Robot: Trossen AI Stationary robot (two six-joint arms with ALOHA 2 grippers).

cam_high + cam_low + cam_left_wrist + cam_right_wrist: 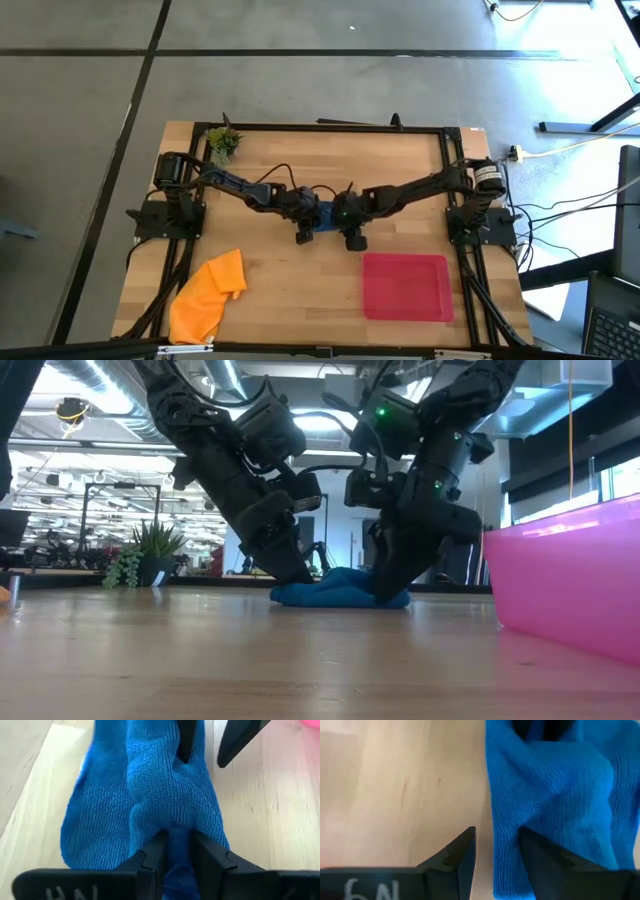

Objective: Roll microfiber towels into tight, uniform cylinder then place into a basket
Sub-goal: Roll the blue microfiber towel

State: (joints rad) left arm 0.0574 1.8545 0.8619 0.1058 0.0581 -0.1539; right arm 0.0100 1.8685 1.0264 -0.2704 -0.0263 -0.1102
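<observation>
1. Blue microfiber towel (322, 214) lies bunched at the middle of the wooden desk (300, 290), between the two arms; we see it in the low view as a low, rumpled mound resting on the desk surface.
2. We find the left gripper (176, 851) lowered onto the towel's left end. In the left wrist view its fingers (152, 857) stand narrow and pinch a raised fold of blue cloth between them.
3. We find the right gripper (496, 851) lowered at the towel's right end. In the right wrist view one finger sits on bare wood just beside the towel's edge and the other is over the cloth, with that edge in the gap between them. The gap is still closing; the cloth is not yet clamped.
4. We note that both grippers lean inward toward each other in the low view, their tips at opposite ends of the blue mound.
5. Orange towel (207, 295) lies crumpled near the desk's front left corner, well apart from both grippers and untouched.
6. Red basket (405, 287) sits flat on the desk toward the front right, near the right gripper but apart from it. We see nothing lying in it.
7. We record a small potted plant (224, 143) at the desk's back left corner.
</observation>
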